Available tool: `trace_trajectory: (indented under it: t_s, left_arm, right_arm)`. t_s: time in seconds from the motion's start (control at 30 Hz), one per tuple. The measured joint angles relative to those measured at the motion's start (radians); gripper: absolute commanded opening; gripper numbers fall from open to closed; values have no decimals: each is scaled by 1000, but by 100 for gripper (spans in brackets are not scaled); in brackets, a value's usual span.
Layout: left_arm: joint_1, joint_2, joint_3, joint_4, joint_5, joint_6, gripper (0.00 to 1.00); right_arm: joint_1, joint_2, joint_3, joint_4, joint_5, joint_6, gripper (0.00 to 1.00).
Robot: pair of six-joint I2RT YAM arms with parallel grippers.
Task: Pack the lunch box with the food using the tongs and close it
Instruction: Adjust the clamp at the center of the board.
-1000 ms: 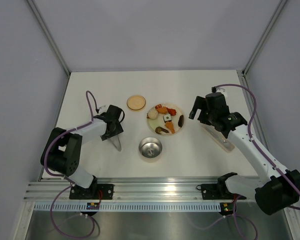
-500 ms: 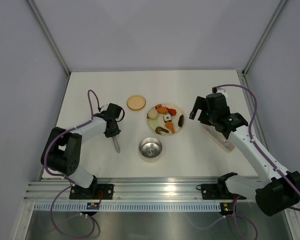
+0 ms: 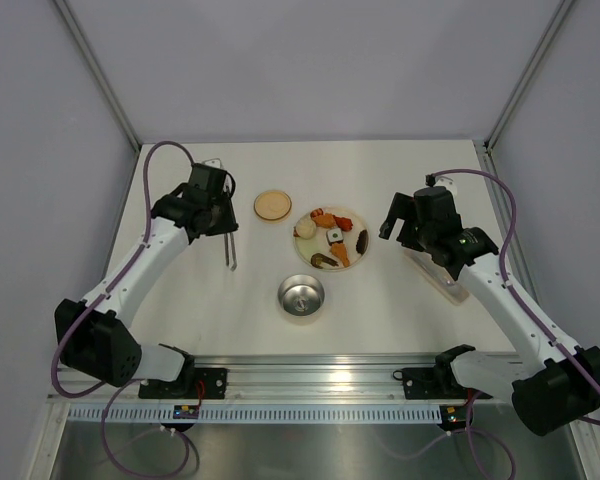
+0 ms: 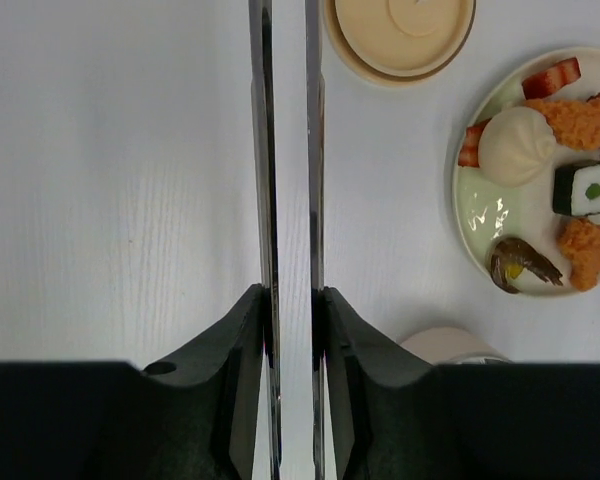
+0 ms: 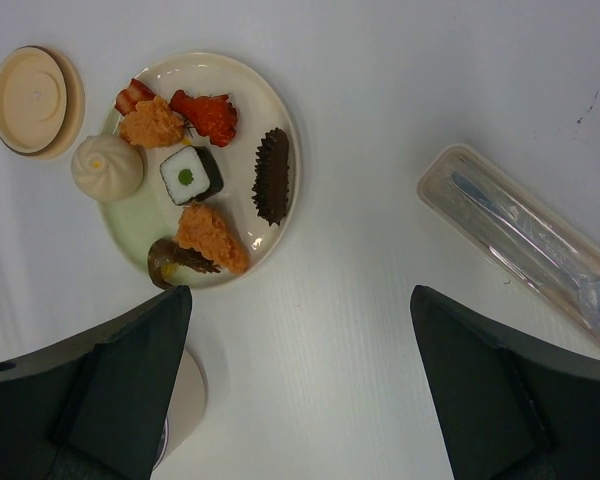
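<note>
While the right claw gapes empty, the left claw clamps the tongs, two slim silver arms nearly parallel, over the desk.

my left arm rises from its base at the near left and reaches far forward, the wrist bent over so my left gripper points down at a slant. its two fingers are drawn in close on the tongs, one pressing each slim arm from the outside. my right arm stretches from its base at the near right, leaning in toward the middle. my right gripper hangs facing down with its fingers spread wide apart.
</note>
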State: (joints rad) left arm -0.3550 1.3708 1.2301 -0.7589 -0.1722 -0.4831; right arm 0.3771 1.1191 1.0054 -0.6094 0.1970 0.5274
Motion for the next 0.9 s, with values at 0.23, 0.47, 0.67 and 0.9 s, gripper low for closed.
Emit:
trace_trajectory:
  t_s: [0.23,0.47,0.67,0.9]
  left_arm:
    - [0,-11,-4,-93,52,28,34]
    - [0,-11,-26,-122,61,31,34]
    - [0,-11,-27,-135,61,31,34]
    - [-2,-11,-27,-135,77,34,34]
  right_arm:
    - [0,-5,0,0,0,0,99]
    - [0,-5,-1,0,0,0,99]
    - [0,-5,-1,0,0,0,100]
    - [0,-5,-1,0,0,0,100]
